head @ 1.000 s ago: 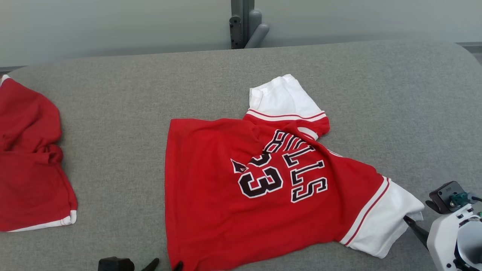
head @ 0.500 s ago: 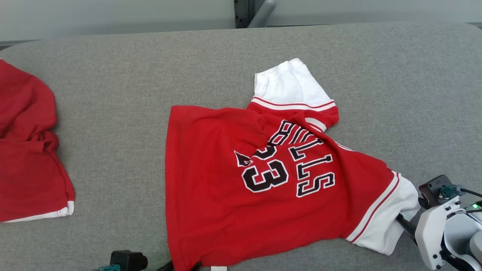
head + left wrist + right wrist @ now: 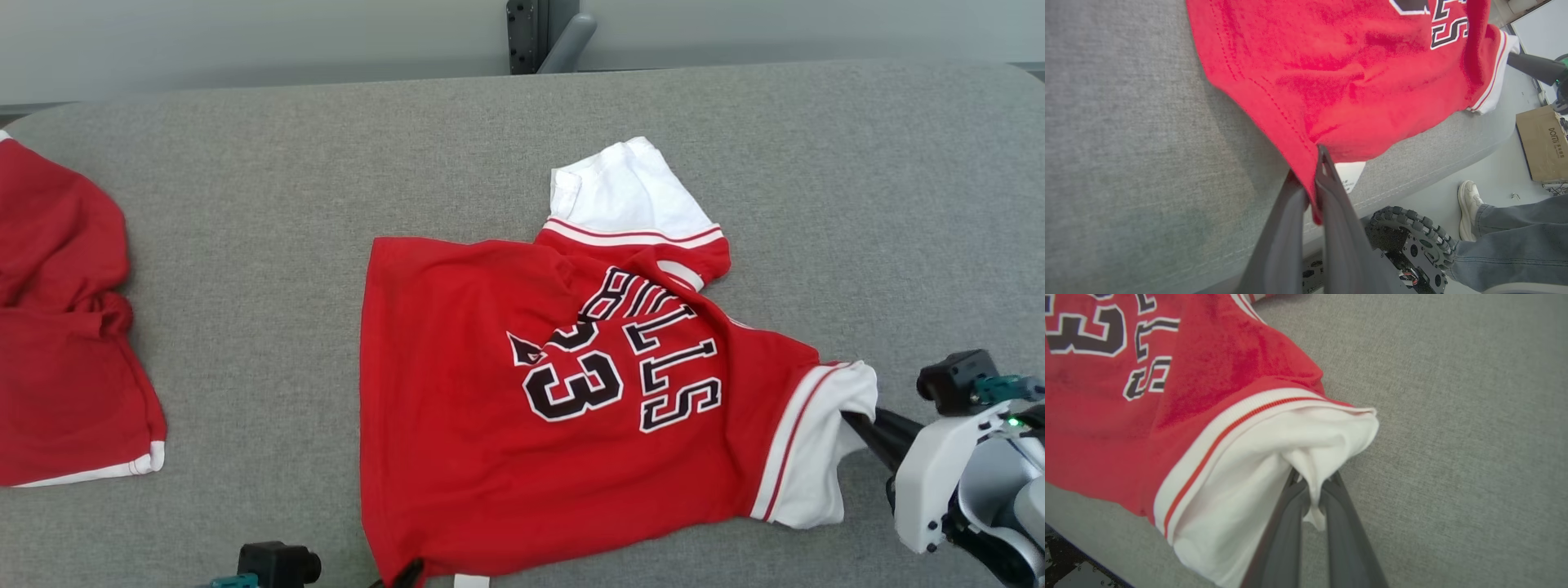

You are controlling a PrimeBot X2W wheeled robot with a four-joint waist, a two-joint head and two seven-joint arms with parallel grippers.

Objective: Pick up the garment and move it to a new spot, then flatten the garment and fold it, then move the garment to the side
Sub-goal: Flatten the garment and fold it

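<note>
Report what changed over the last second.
Both grippers closed: the left gripper on the red hem corner of the jersey, the right gripper on its white sleeve, now bunched toward it. The jersey's body and the red garment at left stayed put.

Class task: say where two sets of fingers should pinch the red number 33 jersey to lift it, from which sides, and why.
Pinch the near hem corner from the table's near edge, and the white sleeve's end from the robot's right. Both are thin outer edges of the flat jersey, far apart, so it should hang spread. The left gripper and right gripper are shut there.
</note>
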